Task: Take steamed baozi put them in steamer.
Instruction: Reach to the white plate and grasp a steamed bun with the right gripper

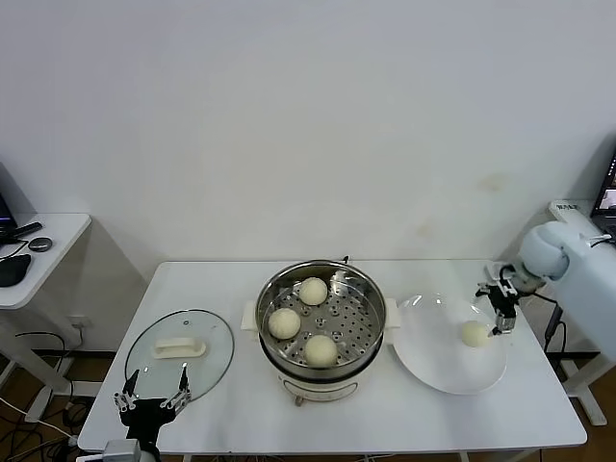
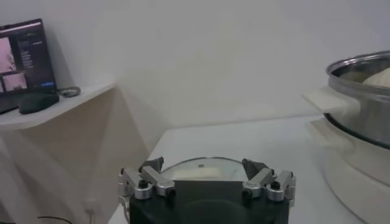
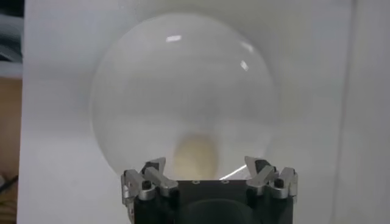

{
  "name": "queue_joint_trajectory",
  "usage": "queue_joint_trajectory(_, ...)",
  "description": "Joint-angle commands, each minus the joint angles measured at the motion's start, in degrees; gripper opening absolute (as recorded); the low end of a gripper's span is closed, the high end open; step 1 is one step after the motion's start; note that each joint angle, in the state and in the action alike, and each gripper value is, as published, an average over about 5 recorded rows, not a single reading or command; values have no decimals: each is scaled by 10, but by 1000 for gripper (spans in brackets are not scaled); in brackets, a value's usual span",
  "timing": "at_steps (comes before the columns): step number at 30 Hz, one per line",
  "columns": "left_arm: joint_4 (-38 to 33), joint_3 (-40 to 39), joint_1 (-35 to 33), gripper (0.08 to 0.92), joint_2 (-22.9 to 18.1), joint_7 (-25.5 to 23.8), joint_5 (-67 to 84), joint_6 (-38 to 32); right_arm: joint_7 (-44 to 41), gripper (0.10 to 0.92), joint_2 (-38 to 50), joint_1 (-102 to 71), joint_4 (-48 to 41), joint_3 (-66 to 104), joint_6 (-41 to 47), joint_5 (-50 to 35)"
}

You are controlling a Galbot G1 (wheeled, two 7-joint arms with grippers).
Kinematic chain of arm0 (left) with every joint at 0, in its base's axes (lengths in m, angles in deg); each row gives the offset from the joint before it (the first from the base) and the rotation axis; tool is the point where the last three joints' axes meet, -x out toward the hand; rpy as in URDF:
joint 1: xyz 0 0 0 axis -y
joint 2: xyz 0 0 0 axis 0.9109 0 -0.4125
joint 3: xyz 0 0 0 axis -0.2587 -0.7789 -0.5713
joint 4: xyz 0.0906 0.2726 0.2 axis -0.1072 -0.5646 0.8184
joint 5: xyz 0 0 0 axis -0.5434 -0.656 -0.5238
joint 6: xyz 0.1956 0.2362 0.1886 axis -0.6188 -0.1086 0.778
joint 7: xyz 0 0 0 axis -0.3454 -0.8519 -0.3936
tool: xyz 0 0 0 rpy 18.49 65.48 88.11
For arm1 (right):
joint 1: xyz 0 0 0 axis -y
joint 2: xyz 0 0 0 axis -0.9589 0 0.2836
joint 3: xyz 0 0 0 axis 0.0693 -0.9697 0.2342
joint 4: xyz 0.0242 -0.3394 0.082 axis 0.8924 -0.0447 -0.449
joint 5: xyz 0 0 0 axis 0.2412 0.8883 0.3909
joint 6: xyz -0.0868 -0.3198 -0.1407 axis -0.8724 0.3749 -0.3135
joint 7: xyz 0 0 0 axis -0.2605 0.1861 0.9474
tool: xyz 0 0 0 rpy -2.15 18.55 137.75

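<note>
Nearest the robot's body, the left gripper (image 1: 151, 397) is held well above the front edge of the white table (image 1: 231, 414), fingers spread wide with nothing between them. Just beyond it lies the round glass lid (image 1: 179, 353), flat on the tabletop with its white handle (image 1: 181, 346) facing up (the left wrist view shows its rim just past the open fingertips (image 2: 152, 165)).

In the middle of the table stands the steamer (image 1: 320, 330), a shiny steel pot on a white base. Three steamed baozi sit on its perforated tray: one at the front (image 1: 320, 350), one toward the left (image 1: 284, 323) and one at the back (image 1: 313, 291), each apart from the others.

To the steamer's right is the flat white plate (image 1: 448, 371), and on its right part rests the fourth baozi (image 1: 474, 334). The right gripper (image 1: 500, 314) hovers just above and behind that bun, fingers parted and not touching it; in the right wrist view the bun (image 3: 196, 155) shows between the open fingers (image 3: 152, 170).

Farthest off, at the left, a side desk (image 1: 38, 260) by the wall carries a dark mouse (image 1: 12, 269).
</note>
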Motion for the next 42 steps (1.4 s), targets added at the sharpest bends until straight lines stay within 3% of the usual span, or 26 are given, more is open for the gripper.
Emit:
queue_joint_trajectory(1,3,0,-1,823,1,0,1,0,8,823,-32,-62,-52,59,-37,62)
queue_joint_trajectory(11,5,2,-2,823,4,1,1,-1,40,823,-80,-60,-96,77,-62,97)
queue_joint_trajectory(42,20,1,1,823,4,5,-14,-6,82,823,-103,-55,-142,68,-53,116)
